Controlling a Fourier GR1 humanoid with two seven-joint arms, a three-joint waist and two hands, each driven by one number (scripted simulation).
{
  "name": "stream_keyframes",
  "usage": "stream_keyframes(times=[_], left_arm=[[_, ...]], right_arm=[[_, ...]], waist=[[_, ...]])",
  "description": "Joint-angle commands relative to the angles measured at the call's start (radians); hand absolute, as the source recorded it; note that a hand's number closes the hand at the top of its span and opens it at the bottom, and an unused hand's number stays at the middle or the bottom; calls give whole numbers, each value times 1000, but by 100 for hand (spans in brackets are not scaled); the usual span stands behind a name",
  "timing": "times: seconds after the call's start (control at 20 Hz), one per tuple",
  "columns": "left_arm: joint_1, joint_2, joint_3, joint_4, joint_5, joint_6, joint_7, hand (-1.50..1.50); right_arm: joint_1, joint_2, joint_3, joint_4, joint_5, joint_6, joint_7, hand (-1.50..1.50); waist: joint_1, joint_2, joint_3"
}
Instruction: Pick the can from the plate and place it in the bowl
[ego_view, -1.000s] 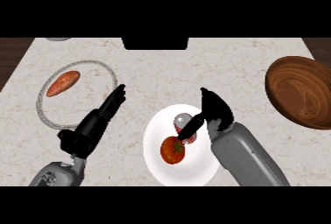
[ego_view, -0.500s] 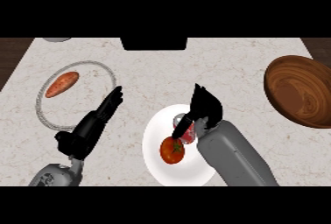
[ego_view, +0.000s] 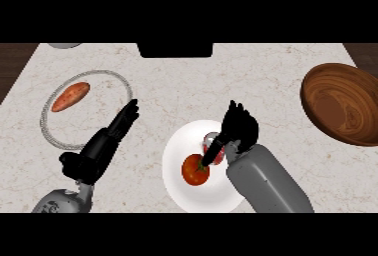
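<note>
step: right hand (ego_view: 238, 131) open at can (ego_view: 212, 141), fingers stretched out, not round it, on plate (ego_view: 179, 150)
tip: lift straight, clear tomato (ego_view: 196, 170)
goal: bowl (ego_view: 343, 102), 2 o'clock
left hand (ego_view: 103, 145): fingers straight, idle

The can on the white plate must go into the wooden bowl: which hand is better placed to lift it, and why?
The right hand: it is already at the can, and the bowl lies on its side. The left hand is off the plate.
</note>
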Motion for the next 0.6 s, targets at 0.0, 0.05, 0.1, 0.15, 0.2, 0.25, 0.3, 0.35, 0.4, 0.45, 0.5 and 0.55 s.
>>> stream_keyframes(times=[0.0,0.05,0.1,0.15,0.2,0.25,0.3,0.35,0.4,0.45,0.5,0.55], left_arm=[[10,14,9,-7,17,-36,-3,0],[3,-13,-1,-3,-16,3,-11,0],[11,-19,-9,36,-13,-12,-25,0],[-10,6,7,-17,-3,-17,29,0],[-23,-36,-14,16,-26,12,14,0],[-93,-1,41,24,16,-35,45,0],[-25,-28,-2,-25,-4,-5,38,0],[-16,-43,-19,-12,-35,13,28,0],[-8,-41,-9,22,-26,-6,-13,0],[-41,-41,5,27,-22,-10,4,0],[-8,-69,-24,34,-51,16,-18,0],[-18,-41,-8,3,-35,-4,16,0]], right_arm=[[45,15,11,-30,37,45,235,-150],[86,15,38,-32,41,14,235,-150],[75,15,4,-68,23,48,235,-150],[36,15,-23,-30,17,60,235,-150],[76,15,14,-37,23,26,235,-150],[51,15,-11,-25,8,16,235,-150],[119,15,26,-47,27,6,235,-150],[116,15,6,-80,24,38,235,-150],[109,15,32,-19,12,-22,235,-150],[94,11,-50,-63,37,62,215,-150],[93,15,-16,-71,35,25,235,-150],[151,15,24,-55,50,-15,216,-150]], waist=[[-3,2,0],[0,4,1],[-9,3,0],[6,4,1],[0,5,1],[4,10,2],[8,6,2],[4,6,2],[16,11,2],[1,9,1],[7,8,1],[11,8,2]])
